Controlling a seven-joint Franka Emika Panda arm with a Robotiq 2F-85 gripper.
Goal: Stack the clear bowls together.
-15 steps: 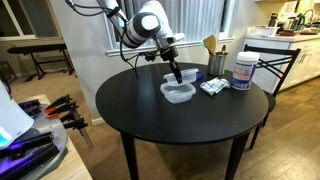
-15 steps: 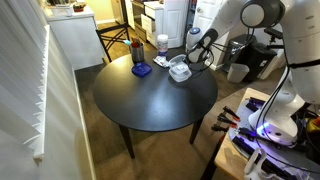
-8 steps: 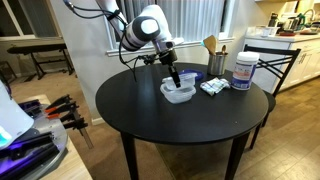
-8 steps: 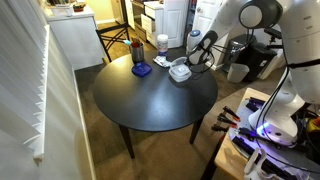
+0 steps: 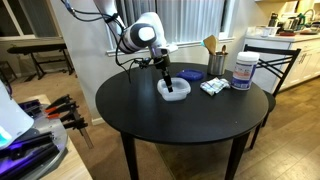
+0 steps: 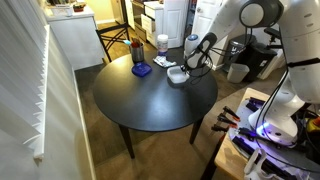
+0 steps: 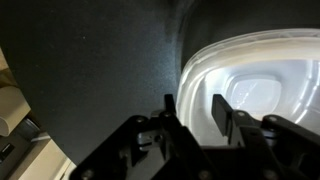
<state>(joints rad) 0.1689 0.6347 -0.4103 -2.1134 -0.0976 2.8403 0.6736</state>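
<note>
Round black table (image 5: 140, 120) carrying everything. Over its far half, arm bent down, gripper (image 5: 166, 78) lowered onto the clear bowls (image 5: 174, 91), resting on the tabletop near the white tub (image 5: 243, 70). In the wrist view, fingers (image 7: 170, 118) astride the rounded rim, one outside, one inside, basin off to one side. Not pinched, merely straddling as the gripper opens; number nested unclear.

The arm (image 5: 142, 32) is glossy white in both exterior views, built of rounded, bulbous segments with dark seams at the joints. Thin black cables (image 5: 130, 61) hang by its wrist. The gripper (image 7: 197, 113) is matte black. In the wrist view its two fingers (image 7: 170, 116) look blocky and flat-faced, with paler grey edges on the housing behind them.
</note>
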